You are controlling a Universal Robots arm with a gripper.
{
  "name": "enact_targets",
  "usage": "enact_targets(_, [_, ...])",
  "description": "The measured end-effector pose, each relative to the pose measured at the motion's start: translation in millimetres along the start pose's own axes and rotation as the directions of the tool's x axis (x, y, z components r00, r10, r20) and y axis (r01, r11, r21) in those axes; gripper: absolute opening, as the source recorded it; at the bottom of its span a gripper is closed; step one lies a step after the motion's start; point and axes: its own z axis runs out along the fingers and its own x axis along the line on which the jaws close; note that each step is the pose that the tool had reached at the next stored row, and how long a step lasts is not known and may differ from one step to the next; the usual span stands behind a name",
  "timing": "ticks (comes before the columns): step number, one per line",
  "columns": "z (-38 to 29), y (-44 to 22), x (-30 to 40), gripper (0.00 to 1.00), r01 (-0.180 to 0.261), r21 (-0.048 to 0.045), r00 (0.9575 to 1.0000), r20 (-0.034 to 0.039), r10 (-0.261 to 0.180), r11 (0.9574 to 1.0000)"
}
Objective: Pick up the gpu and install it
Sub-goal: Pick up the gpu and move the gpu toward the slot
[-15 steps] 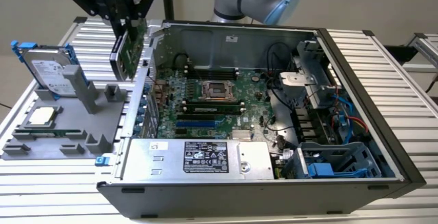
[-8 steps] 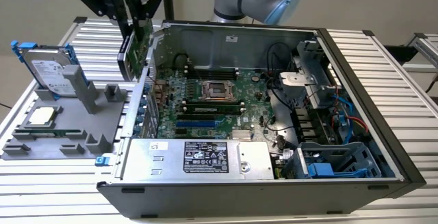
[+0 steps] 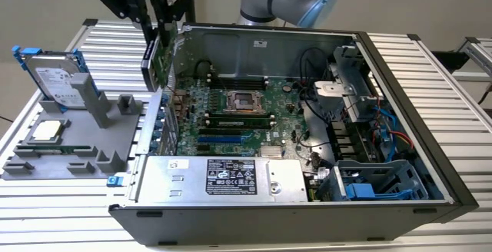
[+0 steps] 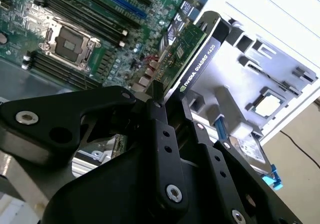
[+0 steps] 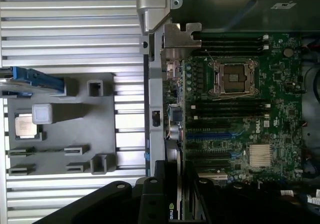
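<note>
1. In the exterior view, the gripper (image 3: 159, 30) hangs high over the exterior view's left side of the computer case (image 3: 307, 223). Its jaws are squeezed tight on the gpu (image 3: 155, 61). The card hangs on its edge in the air and is not in any slot. It is close to the case wall, so I think it could bump the metal there.
2. In the second wrist view, the gpu (image 4: 195, 47) sticks out from between the black fingers (image 4: 159, 124), above the motherboard (image 4: 75, 14). Only one end is held, so the card might tip or slip.
3. In the first wrist view, the gpu (image 5: 179, 199) looks like a thin strip by the gripper (image 5: 175, 209). It is near the blue slot (image 5: 207, 134). A tilted card could miss its slot and scratch the board.
</note>
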Motion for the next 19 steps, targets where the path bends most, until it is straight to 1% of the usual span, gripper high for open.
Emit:
enact_targets(4, [0.2, 0.2, -4.9, 0.0, 0.0, 0.0, 1.0, -0.0009, 0.0, 1.0])
enact_targets(7, [0.2, 0.2, -6.9, 0.0, 0.0, 0.0001, 1.0, -0.0014, 0.0, 1.0])
enact_targets(19, [0.3, 0.3, -8.6, 0.0, 0.0, 0.0001, 1.0, -0.002, 0.0, 1.0])
